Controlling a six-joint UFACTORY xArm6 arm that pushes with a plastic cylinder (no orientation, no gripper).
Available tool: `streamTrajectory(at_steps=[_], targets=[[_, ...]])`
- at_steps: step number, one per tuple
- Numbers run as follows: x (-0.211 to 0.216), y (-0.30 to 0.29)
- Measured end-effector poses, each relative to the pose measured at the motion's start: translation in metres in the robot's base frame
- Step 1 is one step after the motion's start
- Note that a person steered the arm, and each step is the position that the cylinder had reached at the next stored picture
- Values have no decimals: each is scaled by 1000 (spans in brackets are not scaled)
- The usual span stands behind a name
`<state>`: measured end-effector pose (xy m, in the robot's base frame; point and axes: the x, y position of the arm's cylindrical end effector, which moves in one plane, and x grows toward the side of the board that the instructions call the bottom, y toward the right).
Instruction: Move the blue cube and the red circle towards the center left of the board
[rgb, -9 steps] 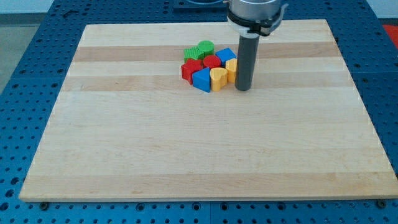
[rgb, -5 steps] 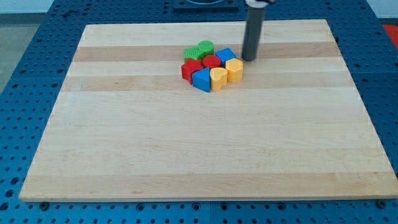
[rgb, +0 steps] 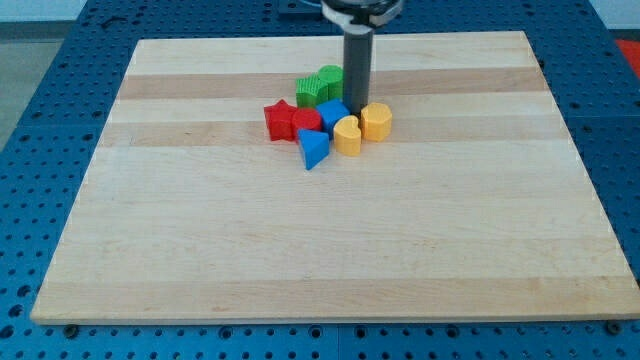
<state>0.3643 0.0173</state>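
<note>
Blue cube (rgb: 333, 113) sits in the cluster just above board centre, touching my tip (rgb: 357, 107) on its right side; the rod has no jaws, so nothing is gripped, only pressed against. Red circle (rgb: 308, 122) lies just left of the cube, with a red star (rgb: 279, 120) further left. A blue triangular block (rgb: 312, 149) rests below, 2 yellow blocks (rgb: 348, 134) (rgb: 376, 121) to the right, and green blocks (rgb: 320, 87) above. The leftward push looks under way but far from done. Next, I would drive left through the cube, avoiding dragging the star along.
</note>
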Motion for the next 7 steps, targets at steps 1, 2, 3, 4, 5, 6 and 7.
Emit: streamTrajectory(at_steps=[1, 2, 3, 4, 5, 6, 7], targets=[[29, -30], [57, -62], [81, -89], [101, -122], [113, -154], [125, -133], [159, -93]])
